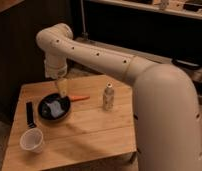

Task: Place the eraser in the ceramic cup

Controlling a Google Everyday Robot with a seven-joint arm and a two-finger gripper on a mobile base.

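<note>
i see the gripper (pixel 61 89) hanging off the pale arm (pixel 94 55) above the worktop (pixel 94 135), its fingers (pixel 59 91) released and grasping nothing. right below the fingers sits the black bowl (pixel 54 108), with something pale inside it. the eraser (pixel 30 114) lies flat on the worktop, below and left of the fingers, just beside the bowl. the ceramic cup (pixel 32 141) stands further down-left, near the front edge, apart from the eraser. right of the fingers lie an orange stick (pixel 80 98) and, beyond it, a small bottle (pixel 108 97)
</note>
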